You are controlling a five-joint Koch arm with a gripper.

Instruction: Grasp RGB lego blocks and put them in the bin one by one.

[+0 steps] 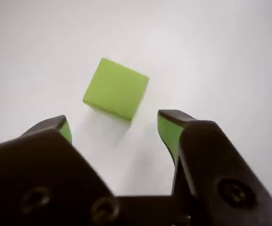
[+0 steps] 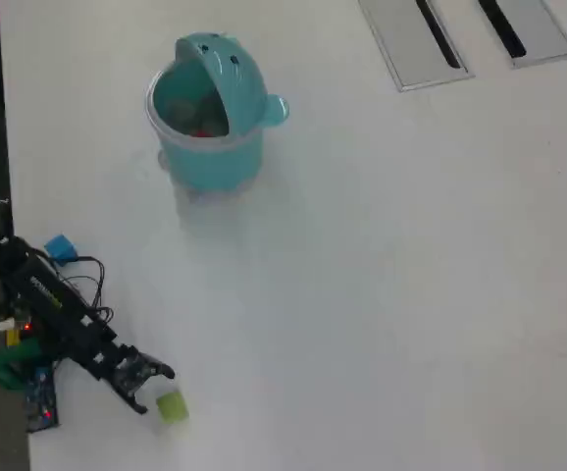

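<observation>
Claw is seen spread apart in the wrist view, nothing clamped between the tips. Both fingertips are lined with green pads. The yellow-green cube is sat on the white table just ahead of the tips, roughly centred on the gap, not touched by either one. Its edges are turned at an angle to the jaws.

In the overhead view the arm is placed at the lower left of the table, with the claw pointed toward the lower right. The cube is found just beside the tips, apart from them, near the bottom edge of the frame.

The teal bin is stood upright at upper left, well apart from arm and cube. Its domed lid is flipped up, dot eyes visible, side knob on the right. Something reddish is seen inside the bin; shape cannot be resolved. A blue cube can be made out at the left, beside the arm's base.

Two grey slotted panels are set into the table at upper right.
</observation>
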